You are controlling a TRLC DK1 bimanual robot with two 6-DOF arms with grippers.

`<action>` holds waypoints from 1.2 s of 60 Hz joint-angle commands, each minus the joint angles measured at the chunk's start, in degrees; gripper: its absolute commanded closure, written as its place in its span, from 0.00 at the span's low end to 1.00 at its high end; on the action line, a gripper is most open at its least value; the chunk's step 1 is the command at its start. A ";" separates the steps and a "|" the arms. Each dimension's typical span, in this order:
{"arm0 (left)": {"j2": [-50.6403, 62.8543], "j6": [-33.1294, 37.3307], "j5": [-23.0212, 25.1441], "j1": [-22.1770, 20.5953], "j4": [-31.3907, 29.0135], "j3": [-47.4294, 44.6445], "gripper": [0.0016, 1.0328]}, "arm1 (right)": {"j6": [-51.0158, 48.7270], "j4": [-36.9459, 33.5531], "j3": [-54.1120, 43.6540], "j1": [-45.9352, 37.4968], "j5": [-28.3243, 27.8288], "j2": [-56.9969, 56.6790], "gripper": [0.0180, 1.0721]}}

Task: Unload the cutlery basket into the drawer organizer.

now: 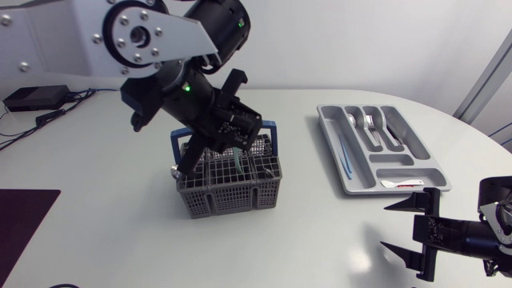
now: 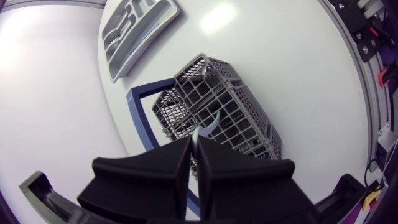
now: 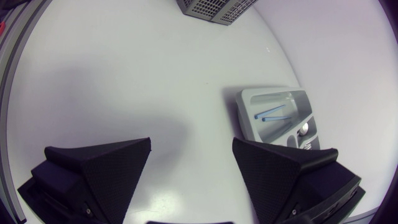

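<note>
The left claw [image 2: 194, 144] is closed on a thin utensil [image 2: 209, 122] standing in the cutlery basket [image 1: 228, 198], at the middle of the bench [image 1: 104, 240]. The drawer organizer [image 1: 356, 182] lies far right. The right claw [image 3: 191, 148] is held wide. On lifting, the utensil may be caught in the basket, which could be tipped.

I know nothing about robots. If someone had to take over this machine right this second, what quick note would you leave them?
Left gripper: fingers shut on a thin pale-green utensil, directly over the cutlery basket.
Right gripper: fingers wide open, holding nothing, low over the table near the drawer organizer.
Done: the organizer already holds silver cutlery and blue pieces.
Left: carry the held utensil to the organizer and release it. I cannot tell what else remains in the basket, so check it.
</note>
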 commanded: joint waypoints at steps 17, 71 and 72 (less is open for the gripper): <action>-8.28 -2.66 1.99 0.69 0.85 -3.24 0.97 | 6.07 -1.26 -4.07 3.06 -0.65 -11.31 0.10; 6.40 -62.42 11.22 -0.80 2.70 16.71 0.97 | 62.67 -1.61 -0.29 39.18 21.41 -46.81 0.11; 6.84 -63.21 11.22 -1.16 2.70 16.98 0.97 | 63.29 -1.44 -0.02 40.24 22.20 -46.37 0.11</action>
